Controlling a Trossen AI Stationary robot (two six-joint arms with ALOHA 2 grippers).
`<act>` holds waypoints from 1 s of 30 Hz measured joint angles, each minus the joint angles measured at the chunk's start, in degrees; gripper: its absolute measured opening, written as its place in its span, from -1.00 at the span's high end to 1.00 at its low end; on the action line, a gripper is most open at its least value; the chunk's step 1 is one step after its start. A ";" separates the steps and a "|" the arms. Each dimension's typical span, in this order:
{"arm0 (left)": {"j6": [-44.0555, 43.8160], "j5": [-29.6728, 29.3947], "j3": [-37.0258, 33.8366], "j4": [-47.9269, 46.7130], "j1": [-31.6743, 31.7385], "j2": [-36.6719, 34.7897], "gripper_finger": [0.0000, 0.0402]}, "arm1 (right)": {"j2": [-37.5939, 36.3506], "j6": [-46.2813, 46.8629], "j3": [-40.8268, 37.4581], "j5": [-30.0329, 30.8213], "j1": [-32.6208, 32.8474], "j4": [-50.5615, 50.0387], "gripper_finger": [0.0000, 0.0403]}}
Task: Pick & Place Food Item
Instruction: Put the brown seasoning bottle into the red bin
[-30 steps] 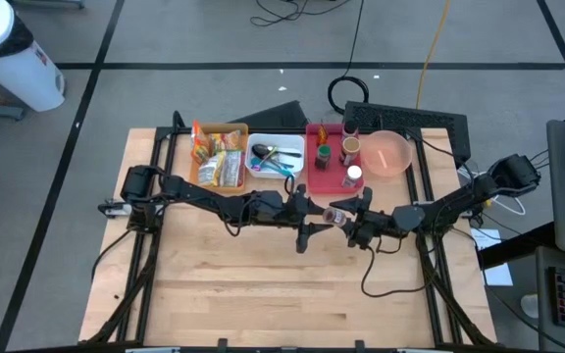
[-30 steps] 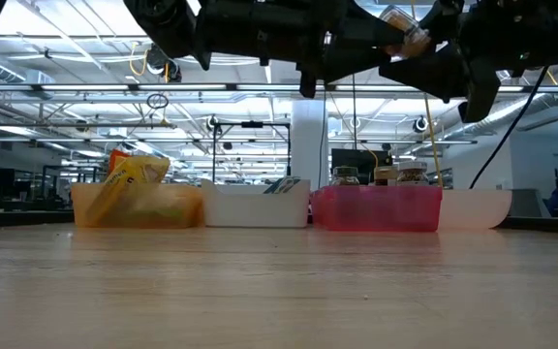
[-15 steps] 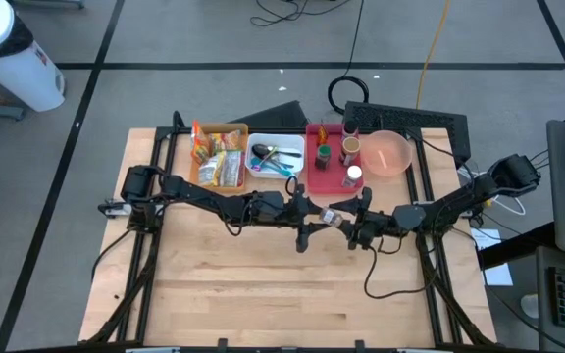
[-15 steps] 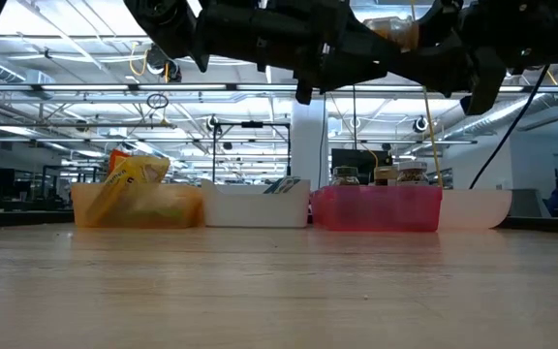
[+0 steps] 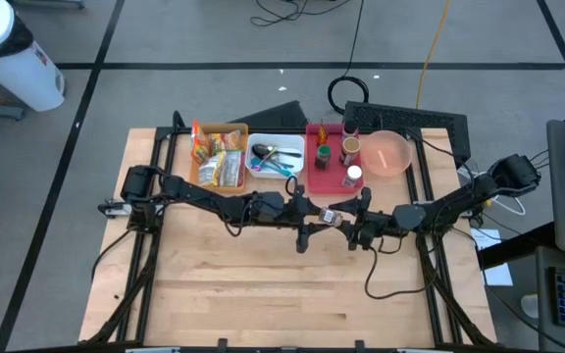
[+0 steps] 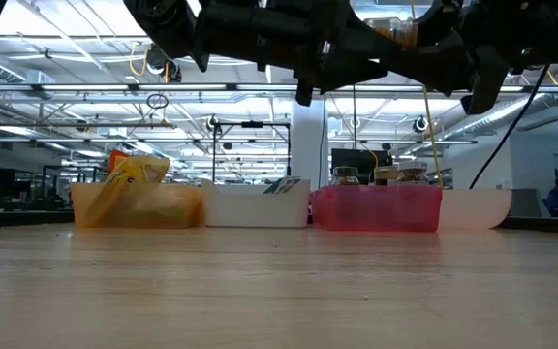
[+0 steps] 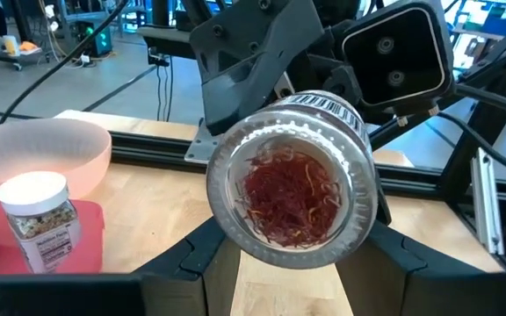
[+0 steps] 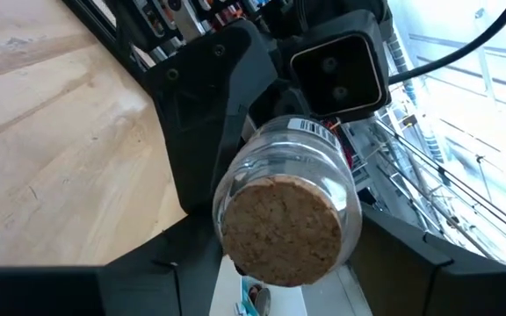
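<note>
A small glass jar [image 5: 330, 214] with a cork stopper and red threads inside hangs level, high above the middle of the table. My two grippers meet at it. My left gripper [image 5: 314, 218] comes from the table's left and is shut on the jar's base end [image 7: 292, 189]. My right gripper [image 5: 349, 222] comes from the right and is shut on the cork end [image 8: 279, 230]. In the low view the jar [image 6: 395, 29] shows at the top, among both dark hands. My left gripper pinches the jar's glass wall near its base [image 7: 222, 224] between its two fingers [image 7: 191, 259], reaching in level from the table's left, along the jar. The jar is lifted clear and lies level, its base toward this wrist. My right gripper pinches the jar's wall near the cork end [image 8: 351, 219] between its two fingers [image 8: 402, 254], coming about level from the table's right, along the jar. The cork faces this wrist. The jar is clear of the table.
Along the far edge stand an orange bin [image 5: 204, 169] of snack packets, a white bin [image 5: 255, 169] with utensils, a red bin [image 5: 314, 169] with spice jars and a pink bowl [image 5: 387, 154]. A white-lidded spice jar [image 7: 38, 219] shows beside the bowl. The near half is bare wood [image 5: 263, 294].
The jar has tipped from a slant to about level and shifted a little toward the table's left, in between my left gripper's fingers. My right gripper has rolled slightly with it. Both hands have stayed in place.
</note>
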 joint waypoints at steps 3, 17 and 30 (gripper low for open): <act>-1.20 0.04 0.00 0.30 -0.02 0.00 0.14 | 0.00 -0.19 0.00 -0.53 0.00 0.41 -0.08; -0.95 6.24 0.00 2.86 0.07 0.02 0.14 | 0.02 -0.38 0.00 -2.48 0.02 0.91 -0.07; -0.85 8.29 0.00 3.30 0.11 0.02 0.14 | 0.02 -0.37 0.00 -3.62 0.04 2.47 -0.05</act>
